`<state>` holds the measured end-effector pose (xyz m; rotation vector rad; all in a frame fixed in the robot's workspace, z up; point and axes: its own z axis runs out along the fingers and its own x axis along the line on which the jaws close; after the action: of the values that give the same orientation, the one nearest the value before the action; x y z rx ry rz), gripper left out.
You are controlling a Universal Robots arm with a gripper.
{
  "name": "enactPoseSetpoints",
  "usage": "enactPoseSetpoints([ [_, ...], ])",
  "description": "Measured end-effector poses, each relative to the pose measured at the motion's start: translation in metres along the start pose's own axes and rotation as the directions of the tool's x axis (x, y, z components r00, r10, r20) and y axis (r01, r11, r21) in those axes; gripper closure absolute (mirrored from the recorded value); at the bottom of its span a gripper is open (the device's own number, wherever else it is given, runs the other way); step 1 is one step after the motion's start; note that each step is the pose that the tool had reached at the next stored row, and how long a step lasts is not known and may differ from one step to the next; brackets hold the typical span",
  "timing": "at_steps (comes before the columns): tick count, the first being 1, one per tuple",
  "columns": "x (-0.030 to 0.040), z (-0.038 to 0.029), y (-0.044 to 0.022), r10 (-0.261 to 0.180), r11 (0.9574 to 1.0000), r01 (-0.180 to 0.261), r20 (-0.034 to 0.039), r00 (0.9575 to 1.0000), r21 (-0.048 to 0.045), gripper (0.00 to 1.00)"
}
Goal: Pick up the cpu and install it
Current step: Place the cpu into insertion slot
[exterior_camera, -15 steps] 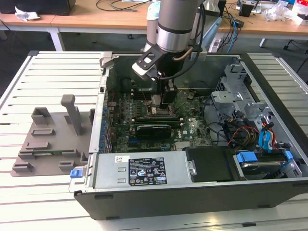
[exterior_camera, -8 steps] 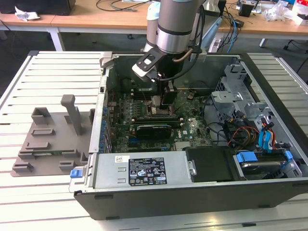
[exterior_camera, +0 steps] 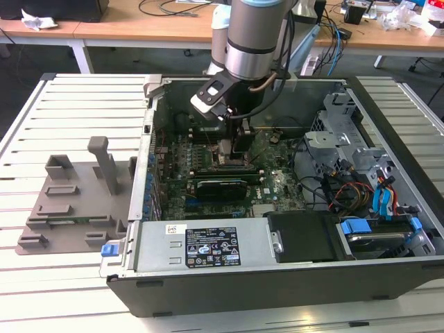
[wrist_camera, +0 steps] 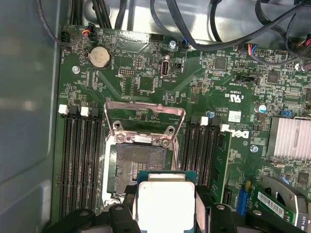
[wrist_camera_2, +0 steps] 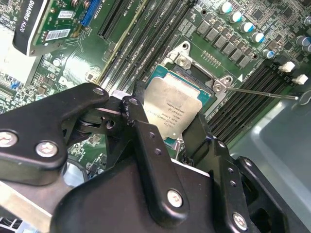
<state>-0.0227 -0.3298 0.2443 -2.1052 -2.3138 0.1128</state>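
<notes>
Claw [wrist_camera: 166, 209] clamped on flat square silver-topped cpu [wrist_camera: 165, 199], pinching two opposite edges; chip held low over open silver socket frame [wrist_camera: 138, 167] of green motherboard [wrist_camera: 146, 82].

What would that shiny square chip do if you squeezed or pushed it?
The chip is probably stiff: its flat metal top shows no bend between the jaws. Its smooth, shiny top looks slippery, so it might slide if pushed. Being thin and flat, it likely won't roll.
</notes>
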Motion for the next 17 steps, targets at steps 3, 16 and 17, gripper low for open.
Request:
enactPoseSetpoints([
  [3, 0.0001, 0.0026, 0.0002, 0.0, 1.0, 0.0, 0.0, 1.0, 0.0, 0.45],
  [16, 0.0016, 0.0121, 0.0009, 0.03, 0.9996, -0.03, -0.0008, 0.9996, 0.0013, 0.45],
  [17, 0.0021, 0.013, 0.0011, 0.03, 0.9995, -0.03, -0.0008, 0.9995, 0.0014, 0.45],
])
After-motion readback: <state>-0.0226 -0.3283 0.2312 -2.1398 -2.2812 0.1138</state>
